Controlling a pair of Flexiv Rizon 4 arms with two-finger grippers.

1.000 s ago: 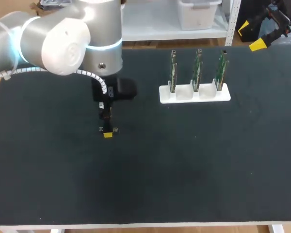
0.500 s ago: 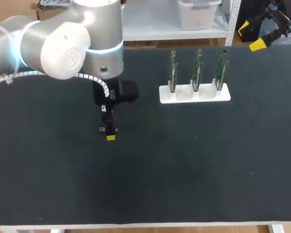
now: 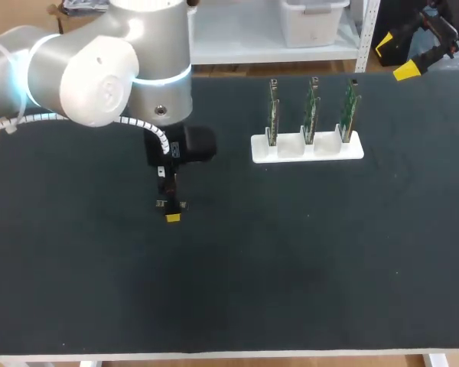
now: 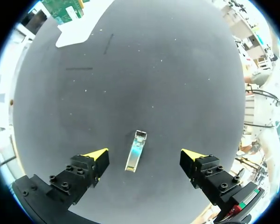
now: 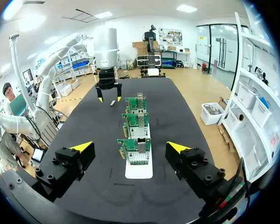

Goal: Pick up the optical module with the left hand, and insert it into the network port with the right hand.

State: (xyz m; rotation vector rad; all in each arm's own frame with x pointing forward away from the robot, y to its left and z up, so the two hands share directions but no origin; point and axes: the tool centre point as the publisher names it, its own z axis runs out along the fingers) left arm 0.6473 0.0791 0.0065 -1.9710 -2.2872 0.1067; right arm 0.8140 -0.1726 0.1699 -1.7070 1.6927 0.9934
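The optical module point(image 4: 136, 150), a small silver bar, lies flat on the black table point(image 4: 177, 70) between the yellow fingertips of my left gripper point(image 4: 144, 156). That gripper is open and low over the table, and neither finger touches the module. In the head view the left gripper point(image 3: 170, 211) hangs left of the middle with the module point(image 3: 182, 205) beside its tip. Three green network cards point(image 3: 309, 111) stand upright in a white holder point(image 3: 306, 148). My right gripper point(image 5: 129, 148) is open and empty, well away from the nearest card point(image 5: 137, 150); it shows at the back right corner point(image 3: 395, 59).
The holder point(image 5: 139, 170) with its row of cards stands on the back right part of the table. From the right wrist view my left gripper point(image 5: 107, 93) and the module point(image 5: 113, 103) lie beyond the far end of the row.
My left gripper has come a little toward the table's front, over the module. The module, the cards and the right arm have not moved.
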